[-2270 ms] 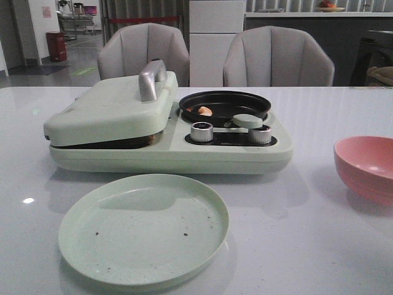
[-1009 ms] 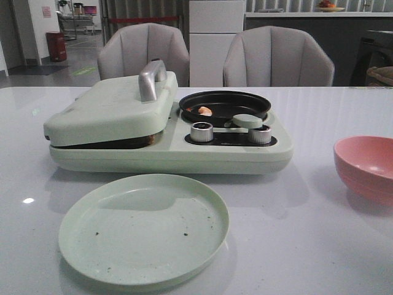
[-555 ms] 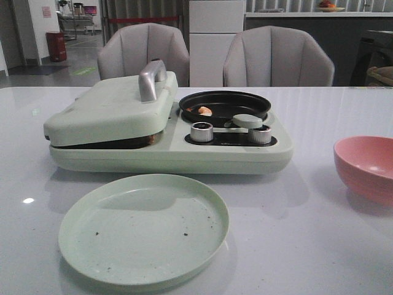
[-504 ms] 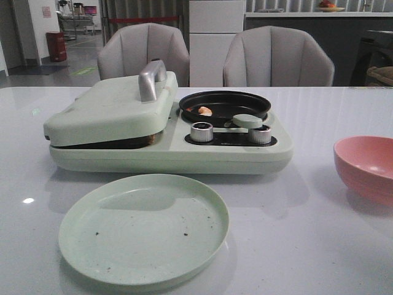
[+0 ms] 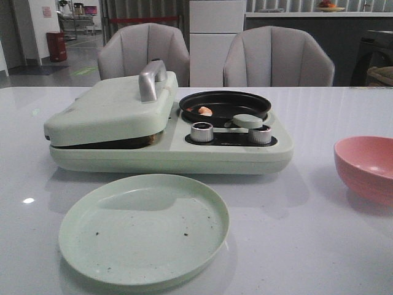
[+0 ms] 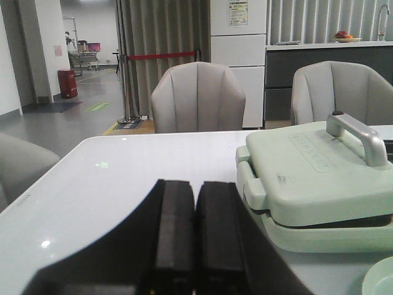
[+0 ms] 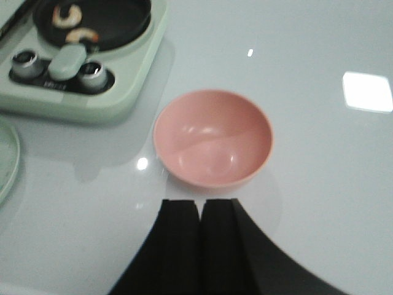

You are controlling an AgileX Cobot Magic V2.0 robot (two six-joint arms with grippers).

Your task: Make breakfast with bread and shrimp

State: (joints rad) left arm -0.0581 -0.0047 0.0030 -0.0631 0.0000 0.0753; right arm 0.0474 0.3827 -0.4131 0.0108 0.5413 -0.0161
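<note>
Front view. White worktop carrying a pale green breakfast cooker at centre. Its hinged lid, with a silver handle, lies shut over the griddle side at 9 o'clock of the unit. A thin brownish edge shows in the seam under the lid; whether this is the bread cannot be told. Round black pan at 1 o'clock of the unit, holding shrimp near its 8 o'clock rim. Two silver knobs just below the pan. Empty pale green plate at 6 o'clock of the cooker, flecked with dark crumbs. Pink bowl at 3 o'clock, well apart from the cooker. Neither claw appears here.

Left wrist view. Left claw, fingers pressed together, nothing between them, above bare worktop beside the cooker's shut lid.

Right wrist view. Right claw, fingers pressed together and empty, just beside the pink bowl, which is empty. Two curled shrimp pieces lie in the pan.
</note>
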